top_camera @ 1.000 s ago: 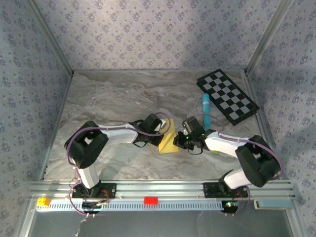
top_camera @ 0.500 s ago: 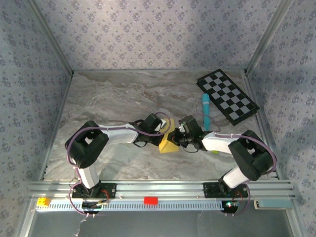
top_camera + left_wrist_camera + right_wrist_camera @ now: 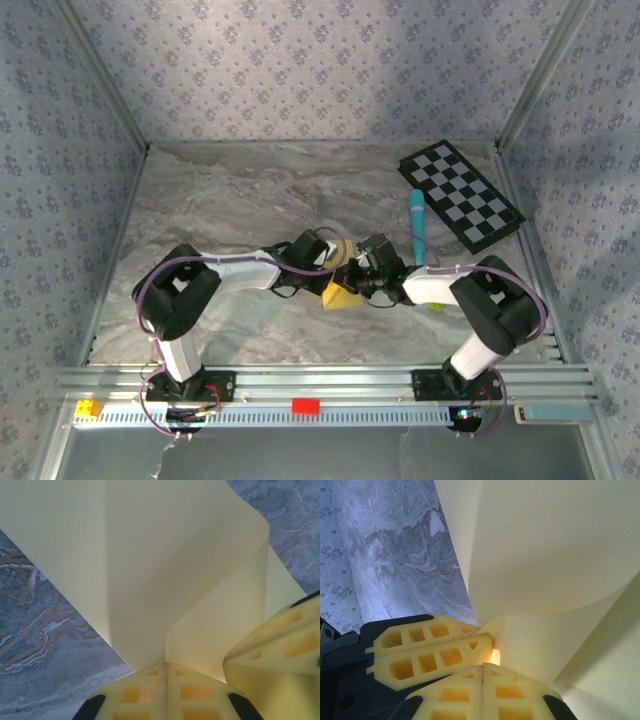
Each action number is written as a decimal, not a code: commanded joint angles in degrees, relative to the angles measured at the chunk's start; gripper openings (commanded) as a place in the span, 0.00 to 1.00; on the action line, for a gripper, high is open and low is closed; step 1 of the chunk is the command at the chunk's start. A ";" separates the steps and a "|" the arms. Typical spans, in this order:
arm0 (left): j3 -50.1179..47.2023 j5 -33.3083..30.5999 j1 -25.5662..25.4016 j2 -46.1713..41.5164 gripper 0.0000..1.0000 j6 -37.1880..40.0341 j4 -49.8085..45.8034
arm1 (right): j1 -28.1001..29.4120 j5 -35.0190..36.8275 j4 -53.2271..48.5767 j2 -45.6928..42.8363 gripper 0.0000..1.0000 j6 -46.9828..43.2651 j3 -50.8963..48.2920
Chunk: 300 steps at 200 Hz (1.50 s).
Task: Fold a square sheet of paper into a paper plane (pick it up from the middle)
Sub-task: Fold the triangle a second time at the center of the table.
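The square sheet of paper (image 3: 341, 291) is yellow and lifted off the marble table at mid-table, curling into a fold. My left gripper (image 3: 338, 264) is shut on one edge of it; in the left wrist view the sheet (image 3: 150, 555) fans out from the closed fingertips of the left gripper (image 3: 166, 667). My right gripper (image 3: 356, 277) meets it from the right, tips almost touching the left ones. In the right wrist view the right gripper (image 3: 483, 669) is shut on the paper (image 3: 555, 555), with the left gripper's fingers (image 3: 430, 652) pressed alongside.
A black-and-white checkered board (image 3: 461, 194) lies at the back right, with a light-blue marker (image 3: 416, 222) just left of it. A tiny yellow-green ball (image 3: 436, 307) sits by the right forearm. Red (image 3: 305, 405) and yellow (image 3: 88, 408) blocks rest on the front rail.
The right gripper moved left to the left gripper and shut on the paper. The sheet now shows smaller and more bunched between the two grippers. The left arm barely moved.
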 commanded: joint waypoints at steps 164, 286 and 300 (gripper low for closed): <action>0.55 0.24 0.16 2.32 0.00 0.54 -4.07 | -4.08 -0.55 -0.57 -0.46 0.00 -1.02 -0.47; 0.56 -0.13 0.24 2.32 0.00 1.18 -4.68 | -7.93 -1.57 -3.35 0.28 0.00 -1.01 -0.21; 0.60 -0.05 0.22 2.35 0.00 1.18 -4.55 | -8.67 -2.24 -3.68 -0.49 0.00 -1.33 0.76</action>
